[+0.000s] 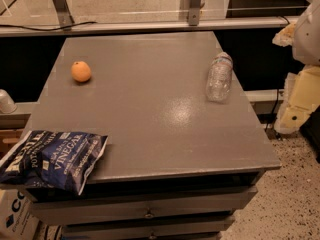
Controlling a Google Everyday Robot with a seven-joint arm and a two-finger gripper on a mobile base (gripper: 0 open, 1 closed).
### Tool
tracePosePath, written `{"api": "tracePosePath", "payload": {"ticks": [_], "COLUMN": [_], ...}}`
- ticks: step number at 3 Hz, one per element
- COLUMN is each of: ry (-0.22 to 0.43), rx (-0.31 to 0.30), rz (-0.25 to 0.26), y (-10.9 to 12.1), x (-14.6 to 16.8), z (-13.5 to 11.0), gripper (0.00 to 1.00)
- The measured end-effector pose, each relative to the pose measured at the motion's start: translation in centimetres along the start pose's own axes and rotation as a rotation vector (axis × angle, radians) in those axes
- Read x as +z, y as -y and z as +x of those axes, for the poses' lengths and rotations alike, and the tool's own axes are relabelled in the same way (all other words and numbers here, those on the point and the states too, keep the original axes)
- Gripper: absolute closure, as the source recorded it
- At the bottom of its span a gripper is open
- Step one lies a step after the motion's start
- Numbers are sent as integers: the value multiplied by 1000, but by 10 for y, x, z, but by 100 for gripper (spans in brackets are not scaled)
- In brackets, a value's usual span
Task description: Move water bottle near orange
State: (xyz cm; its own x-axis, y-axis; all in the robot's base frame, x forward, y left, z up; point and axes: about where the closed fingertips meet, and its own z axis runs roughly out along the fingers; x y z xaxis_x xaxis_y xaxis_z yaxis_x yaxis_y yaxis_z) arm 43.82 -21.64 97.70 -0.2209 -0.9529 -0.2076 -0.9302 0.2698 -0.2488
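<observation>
Camera view: the water bottle (219,77) rests on the gray tabletop (150,129). The orange (81,71) sits well apart, to the left of the water bottle. The claw (298,104) hangs right of the water bottle, off the tabletop; it is open.

Over at the right edge the pale robot parts (306,84) run out of view, the blue chip bag (52,159) is clipped at the left edge, the water bottle (219,77) label's too blurred to read, and the drawers (150,204) drop below the bottom edge.
</observation>
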Motion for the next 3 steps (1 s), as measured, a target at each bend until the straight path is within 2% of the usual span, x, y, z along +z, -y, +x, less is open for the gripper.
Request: {"api": "tracePosePath", "payload": {"ticks": [1,2,3], "ry": [0,12,21], "rx": [0,-58,-159], "rz": [0,41,98], "y": [0,13,43], "x": [0,7,27], "z": [0,-3,-9], "gripper": [0,0,0]}}
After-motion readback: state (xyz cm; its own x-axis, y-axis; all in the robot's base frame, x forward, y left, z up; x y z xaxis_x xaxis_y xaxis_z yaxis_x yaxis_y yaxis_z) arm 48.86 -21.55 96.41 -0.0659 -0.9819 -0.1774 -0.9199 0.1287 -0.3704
